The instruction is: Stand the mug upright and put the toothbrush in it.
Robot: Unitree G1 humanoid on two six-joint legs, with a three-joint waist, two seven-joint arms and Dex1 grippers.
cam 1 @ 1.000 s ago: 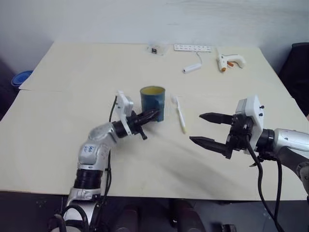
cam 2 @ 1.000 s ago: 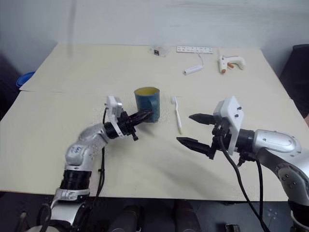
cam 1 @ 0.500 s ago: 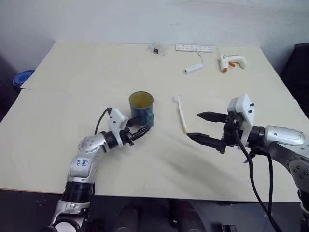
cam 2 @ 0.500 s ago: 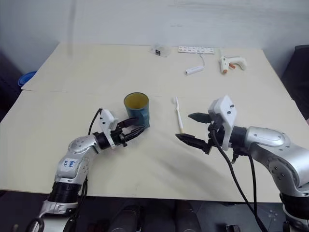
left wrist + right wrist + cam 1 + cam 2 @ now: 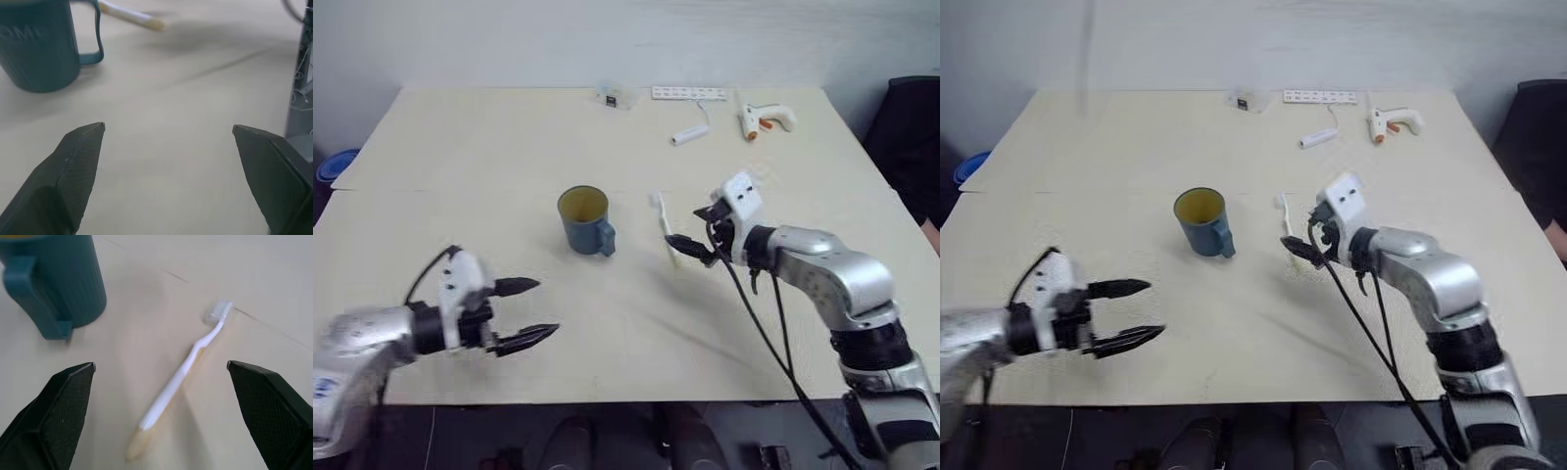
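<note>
Mug (image 5: 583,219): upright on desk (image 5: 460,147), top cropped in wrist views.
Toothbrush (image 5: 664,226): handle end behind right gripper (image 5: 696,230).
Fingers: both grippers spread, empty; left gripper (image 5: 530,310).

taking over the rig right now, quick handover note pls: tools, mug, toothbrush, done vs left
Left tool: open, empty, apart from the mug.
Right tool: open, empty, poised at the toothbrush.
Mug: upright on the table, handle toward the toothbrush.
Toothbrush: lying flat beside the mug, not gripped.
Done: mug stood up.
Left: grasp the toothbrush, lift it, drop it into the mug.
</note>
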